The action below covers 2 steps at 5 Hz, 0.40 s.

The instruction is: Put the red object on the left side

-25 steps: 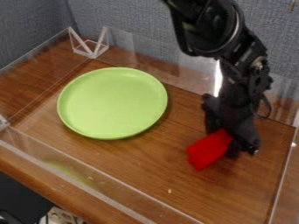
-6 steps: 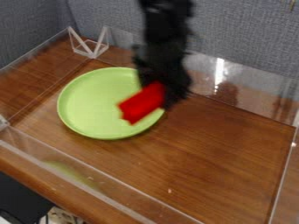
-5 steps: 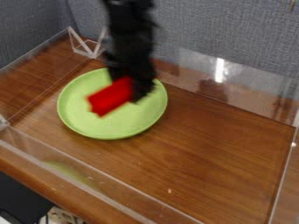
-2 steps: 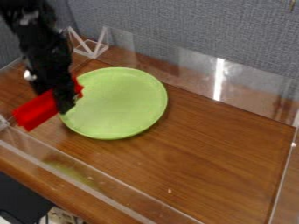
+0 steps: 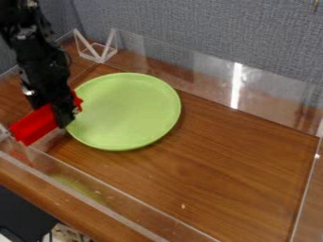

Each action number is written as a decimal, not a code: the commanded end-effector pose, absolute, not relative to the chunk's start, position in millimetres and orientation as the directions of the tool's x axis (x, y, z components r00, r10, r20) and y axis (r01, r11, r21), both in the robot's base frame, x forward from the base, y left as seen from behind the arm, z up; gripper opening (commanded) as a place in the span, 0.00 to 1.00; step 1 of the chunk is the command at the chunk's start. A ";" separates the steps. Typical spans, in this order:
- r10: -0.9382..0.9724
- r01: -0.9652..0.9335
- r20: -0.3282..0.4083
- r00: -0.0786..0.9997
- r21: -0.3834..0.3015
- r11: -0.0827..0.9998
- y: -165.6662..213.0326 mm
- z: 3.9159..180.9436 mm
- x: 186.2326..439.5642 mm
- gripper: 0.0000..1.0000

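**Mia:** What is the gripper (image 5: pixel 51 112) doing?

**Sam:** It points straight down and it squeezes the red object (image 5: pixel 34 126). The jaws are shut around the upper end of the block.

**Mia:** Where is the red object from the gripper?

**Sam:** It sticks out from the gripper toward 8 o'clock. It is low over the tabletop (image 5: pixel 214 170), at the far left. I can't tell if its low end touches the wood.

**Mia:** What else is near?

**Sam:** The green plate (image 5: pixel 127 109) is just beside the gripper, at 3 o'clock. The clear wall (image 5: pixel 57 180) of the box is near the block, from 6 to 9 o'clock.

**Mia:** What can go wrong?

**Sam:** I think the block can bump the clear wall, because it is so close to it. Then it can twist in the gripper or slip out.

**Mia:** Anything else?

**Sam:** The block is tilted. If the gripper lets go while the block is up in the air, the block can flop and roll. It may land leaning on the plate's rim. Also, if the gripper pushes down too hard, the block can jam on the wood.
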State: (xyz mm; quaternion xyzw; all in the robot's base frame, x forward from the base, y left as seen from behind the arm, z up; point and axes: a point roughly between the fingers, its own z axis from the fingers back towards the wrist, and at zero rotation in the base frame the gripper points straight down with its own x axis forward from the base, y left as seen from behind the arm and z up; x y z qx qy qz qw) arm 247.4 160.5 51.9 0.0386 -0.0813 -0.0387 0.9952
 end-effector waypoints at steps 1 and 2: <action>-0.074 0.045 0.215 0.974 0.136 0.990 170.0 77.6 254.1 0.00; -0.057 0.024 0.218 0.974 0.149 0.988 154.4 89.4 256.1 0.00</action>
